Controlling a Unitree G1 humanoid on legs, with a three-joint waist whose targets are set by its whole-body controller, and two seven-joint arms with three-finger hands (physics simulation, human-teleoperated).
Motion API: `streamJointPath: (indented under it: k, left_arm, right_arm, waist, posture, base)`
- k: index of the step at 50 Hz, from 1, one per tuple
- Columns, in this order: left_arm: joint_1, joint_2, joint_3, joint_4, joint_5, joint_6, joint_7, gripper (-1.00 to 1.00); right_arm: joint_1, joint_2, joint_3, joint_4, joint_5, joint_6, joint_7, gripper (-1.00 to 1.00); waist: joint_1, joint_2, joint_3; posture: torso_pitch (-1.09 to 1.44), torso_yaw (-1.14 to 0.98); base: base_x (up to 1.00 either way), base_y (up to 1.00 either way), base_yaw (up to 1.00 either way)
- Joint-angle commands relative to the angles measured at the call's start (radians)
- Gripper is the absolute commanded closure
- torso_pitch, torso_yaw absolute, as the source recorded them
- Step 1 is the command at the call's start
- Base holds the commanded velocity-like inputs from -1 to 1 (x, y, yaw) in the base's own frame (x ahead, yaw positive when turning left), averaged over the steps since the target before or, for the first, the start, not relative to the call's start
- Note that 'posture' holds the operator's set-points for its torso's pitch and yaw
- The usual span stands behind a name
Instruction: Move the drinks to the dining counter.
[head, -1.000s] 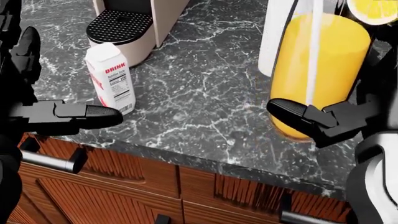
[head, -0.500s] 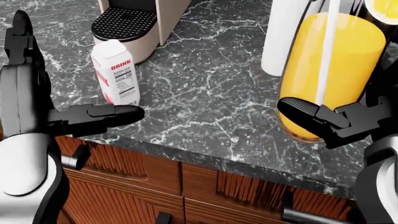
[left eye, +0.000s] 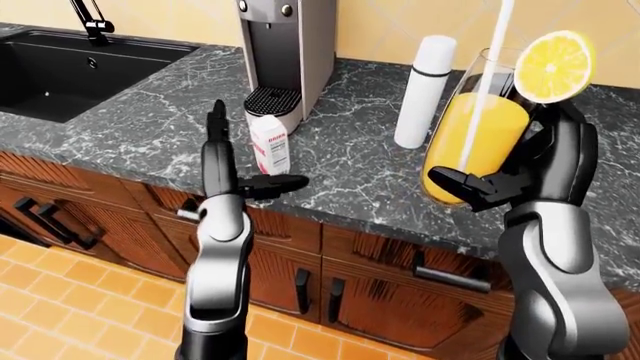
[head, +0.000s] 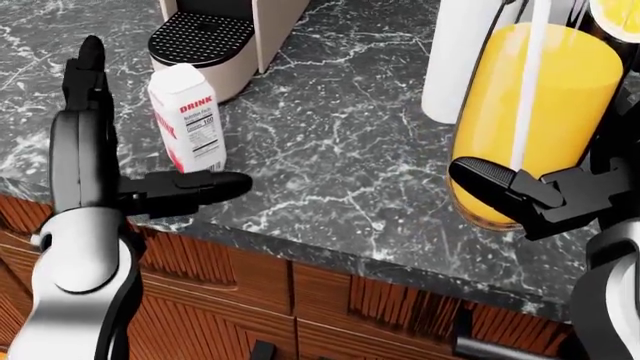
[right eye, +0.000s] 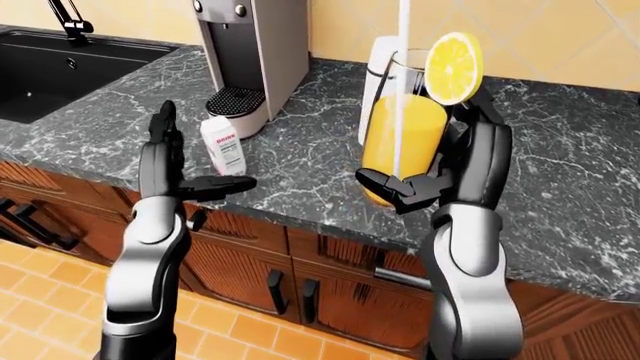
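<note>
A small white carton (head: 188, 116) with "DRINK" in red stands upright on the dark marble counter (head: 330, 150), just below the coffee machine's drip tray in the head view. My left hand (left eye: 245, 161) is open at the counter's edge. Its fingers point up to the left of the carton and its thumb reaches right below it, not touching. A tall glass of orange juice (left eye: 472, 142) with a white straw and a lemon slice (left eye: 552, 66) rests at the right. My right hand (left eye: 500, 169) is shut on it, thumb across the near side, fingers behind.
A white cylindrical bottle (left eye: 418, 90) stands just left of the glass. The grey coffee machine (left eye: 290, 45) is behind the carton. A black sink (left eye: 60, 67) with a faucet lies at the far left. Wooden cabinet doors (left eye: 330, 255) and an orange tiled floor are below.
My left arm has risen into view, and its hand has moved right, close to the carton. The camera shifted slightly. The right hand and the glass have barely moved.
</note>
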Motion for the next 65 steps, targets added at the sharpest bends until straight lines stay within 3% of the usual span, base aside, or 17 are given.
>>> streamJointPath:
  k: [1, 11, 20, 23, 27, 28, 35, 50, 51, 52, 53, 55, 57, 63, 64, 65]
  left_arm:
    - [-0.032, 0.003, 0.0, -0.03, 0.006, -0.026, 0.001, -0.72]
    - [-0.046, 0.005, -0.001, -0.007, 0.008, -0.035, 0.005, -0.24]
    - [-0.045, -0.002, -0.01, 0.019, 0.017, -0.057, 0.007, -0.02]
    - [-0.044, -0.001, -0.008, 0.018, 0.02, -0.058, 0.004, 0.25]
    - [-0.049, 0.007, 0.002, -0.004, 0.022, -0.038, -0.004, 0.95]
    - [-0.049, 0.009, 0.002, -0.009, 0.023, -0.033, -0.006, 1.0]
    - [-0.081, 0.031, 0.018, -0.093, 0.024, 0.052, -0.044, 1.0]
    - [-0.296, 0.135, 0.085, -0.304, -0.057, 0.402, -0.155, 1.0]
    - [-0.302, 0.136, 0.091, -0.307, -0.067, 0.413, -0.155, 1.0]
    - [-0.306, 0.139, 0.097, -0.309, -0.076, 0.418, -0.154, 1.0]
    - [-0.308, 0.143, 0.101, -0.312, -0.084, 0.421, -0.151, 1.0]
    - [-0.314, 0.144, 0.124, -0.315, -0.111, 0.429, -0.146, 1.0]
    - [-0.305, 0.153, 0.134, -0.314, -0.136, 0.421, -0.13, 1.0]
    - [-0.266, 0.161, 0.126, -0.346, -0.165, 0.412, -0.099, 1.0]
    - [-0.268, 0.163, 0.128, -0.346, -0.168, 0.413, -0.096, 1.0]
    - [-0.272, 0.165, 0.134, -0.345, -0.175, 0.416, -0.091, 1.0]
  right_arm:
    - [-0.028, -0.008, -0.005, -0.038, -0.001, -0.041, -0.002, 1.0]
    - [-0.026, -0.008, -0.009, -0.035, 0.002, -0.046, -0.003, 1.0]
    - [-0.024, -0.008, -0.01, -0.031, 0.005, -0.049, -0.006, 1.0]
    - [-0.021, -0.008, -0.008, -0.025, 0.005, -0.058, -0.005, 1.0]
    - [-0.022, -0.008, -0.008, -0.032, 0.006, -0.05, -0.007, 1.0]
    - [-0.022, -0.008, -0.008, -0.033, 0.006, -0.05, -0.006, 1.0]
    - [-0.026, -0.008, -0.005, -0.036, 0.004, -0.048, -0.004, 1.0]
    - [-0.051, -0.029, 0.01, -0.071, 0.0, 0.008, 0.017, 1.0]
    - [-0.051, -0.023, 0.009, -0.07, -0.005, 0.004, 0.018, 1.0]
    - [-0.048, -0.02, 0.013, -0.067, -0.011, -0.006, 0.021, 1.0]
    - [-0.045, -0.018, 0.018, -0.067, -0.018, -0.007, 0.026, 1.0]
    - [-0.043, -0.013, 0.02, -0.063, -0.027, -0.014, 0.034, 1.0]
    - [-0.043, -0.008, 0.023, -0.06, -0.035, -0.013, 0.041, 1.0]
    - [-0.055, -0.004, 0.019, -0.078, -0.039, 0.011, 0.047, 1.0]
    - [-0.056, -0.004, 0.018, -0.078, -0.039, 0.012, 0.047, 1.0]
    - [-0.06, -0.006, 0.017, -0.078, -0.039, 0.019, 0.048, 1.0]
  waist:
    - [0.0, -0.002, -0.023]
    - [-0.001, -0.002, -0.023]
    - [-0.001, -0.002, -0.023]
    - [-0.001, -0.002, -0.024]
    - [-0.001, -0.001, -0.024]
    - [-0.001, -0.001, -0.024]
    - [-0.002, 0.0, -0.023]
    - [-0.004, 0.002, -0.009]
    - [-0.006, 0.007, -0.015]
    - [-0.001, 0.007, -0.043]
    - [0.009, -0.005, -0.049]
    - [0.011, -0.027, -0.015]
    - [0.012, -0.033, -0.022]
    - [0.035, 0.043, -0.014]
    - [0.038, 0.068, -0.016]
    - [0.03, 0.077, -0.033]
  posture:
    - [0.0, 0.0]
    - [0.0, 0.0]
    - [0.0, 0.0]
    - [0.0, 0.0]
    - [0.0, 0.0]
    - [0.0, 0.0]
    - [0.0, 0.0]
    - [0.0, 0.0]
    - [0.0, 0.0]
    - [0.0, 0.0]
    - [0.0, 0.0]
    - [0.0, 0.0]
    - [0.0, 0.0]
    - [0.0, 0.0]
    - [0.0, 0.0]
    - [0.0, 0.0]
  base:
    - [0.0, 0.0, 0.0]
    - [0.0, 0.0, 0.0]
    - [0.0, 0.0, 0.0]
    - [0.0, 0.0, 0.0]
    - [0.0, 0.0, 0.0]
    - [0.0, 0.0, 0.0]
    - [0.0, 0.0, 0.0]
    - [0.0, 0.0, 0.0]
    - [-0.27, 0.01, 0.0]
    - [-0.76, 0.22, 0.0]
    - [-0.83, 0.25, 0.0]
    - [-0.84, 0.28, 0.0]
    - [-0.84, 0.28, 0.0]
    - [-0.84, 0.28, 0.0]
    - [-0.83, 0.28, 0.0]
    - [-0.84, 0.3, 0.0]
